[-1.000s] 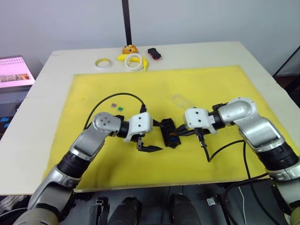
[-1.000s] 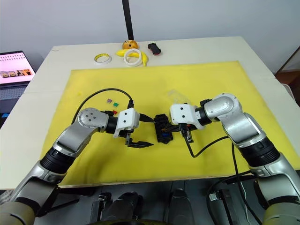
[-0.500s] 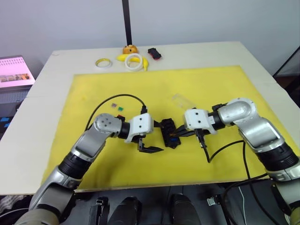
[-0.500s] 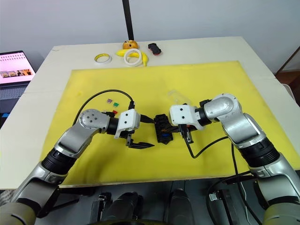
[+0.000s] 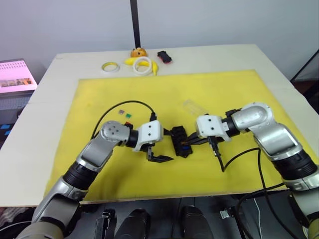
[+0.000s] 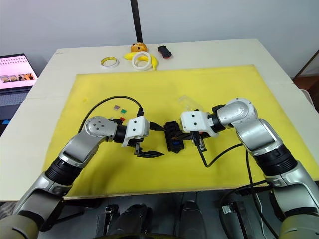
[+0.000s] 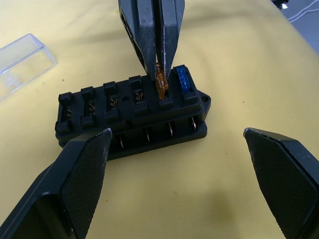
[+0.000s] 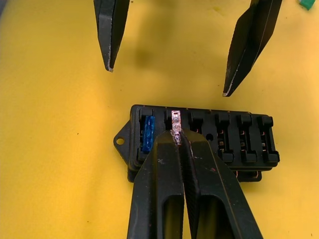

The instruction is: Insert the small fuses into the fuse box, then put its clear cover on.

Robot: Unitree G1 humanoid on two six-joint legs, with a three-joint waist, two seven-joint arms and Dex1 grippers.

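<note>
The right gripper (image 8: 175,138) has its two fingers pressed together on an orange fuse (image 7: 161,84), pinching it by its top edge while its lower end sits at a slot of the fuse box (image 7: 132,112), the second slot from one end of the row. A blue fuse (image 7: 183,80) already stands in the end slot just beside it; the other slots in that row look unfilled. The left gripper (image 5: 160,145) holds its fingers wide apart, both on the left side of the box, touching nothing. The box lies on the yellow mat (image 5: 164,94) near its middle, between the two grippers. The clear cover (image 5: 191,106) lies on the mat at about 1 o'clock from the box, apart from it. Loose fuses (image 5: 125,114), purple, green and red, lie at about 10 o'clock from the box, beyond the left wrist. At the table's 12 o'clock edge lie two tape rings (image 5: 141,64), a yellow one and a white one.
</note>
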